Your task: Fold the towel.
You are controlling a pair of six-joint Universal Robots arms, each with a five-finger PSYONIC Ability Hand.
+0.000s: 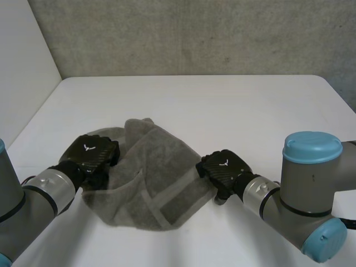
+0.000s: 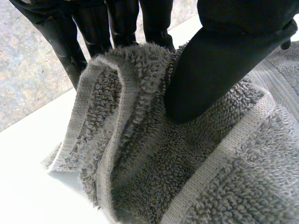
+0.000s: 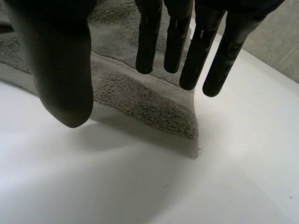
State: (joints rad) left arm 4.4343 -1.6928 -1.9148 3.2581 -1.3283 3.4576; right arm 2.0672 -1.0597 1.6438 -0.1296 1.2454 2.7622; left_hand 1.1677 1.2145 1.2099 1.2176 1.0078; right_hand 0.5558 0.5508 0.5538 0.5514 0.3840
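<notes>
A grey towel (image 1: pixel 153 178) lies crumpled in the middle of the white table (image 1: pixel 222 105). My left hand (image 1: pixel 92 153) is at the towel's left edge. In the left wrist view its thumb (image 2: pixel 219 65) presses a bunched fold of towel (image 2: pixel 154 154) against its fingers (image 2: pixel 93 28), so it is shut on the cloth. My right hand (image 1: pixel 222 169) sits at the towel's right edge. In the right wrist view its fingers (image 3: pixel 187 42) and thumb (image 3: pixel 60 70) hang straight and apart just above a towel corner (image 3: pixel 159 107), holding nothing.
The white table runs back to a grey wall (image 1: pixel 194 33), with a white panel (image 1: pixel 22 67) on the left. Bare tabletop (image 3: pixel 140 186) lies under and in front of my right hand.
</notes>
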